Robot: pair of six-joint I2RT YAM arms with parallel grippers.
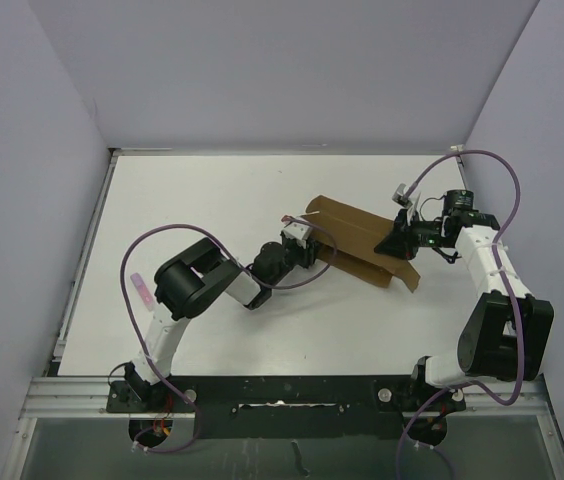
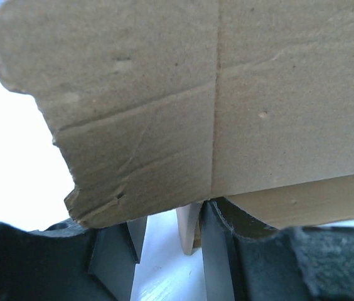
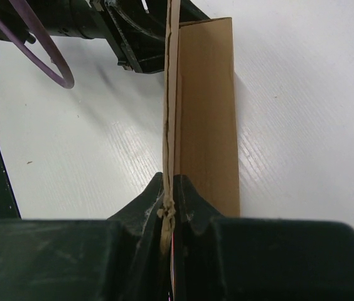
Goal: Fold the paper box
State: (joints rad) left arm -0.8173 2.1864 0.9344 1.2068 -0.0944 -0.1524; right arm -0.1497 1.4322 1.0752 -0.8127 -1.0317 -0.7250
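Brown paper box [image 1: 357, 238] lies right of centre on the white surface [image 1: 202, 200], a partly folded sheet stretched slantwise between the two arms.

On the left, the left arm [image 1: 197, 285] reaches rightward across the surface, a purple cable [image 1: 132, 270] looping over it. The left gripper [image 1: 302, 232] meets the near-left end of the cardboard. In the left wrist view its jaws stand apart, with white surface showing between the two dark fingers [image 2: 218, 257]. A wide creased panel of the box [image 2: 227, 94] fills the frame above them, and a narrow cardboard edge hangs in the gap. Whether either finger touches that edge cannot be told.

In the middle, the sheet runs from a raised flap at its upper-left end down to a flap at its lower-right corner.

On the right, the right arm [image 1: 492, 290] bends in from the surface's right edge, and the right gripper [image 1: 402, 238] sits on the far-right end of the box. In the right wrist view its jaws are pressed together on a thin, upright cardboard edge [image 3: 169, 125], seen end-on. A second panel [image 3: 208, 113] drops away to the right of that edge, down to the surface.
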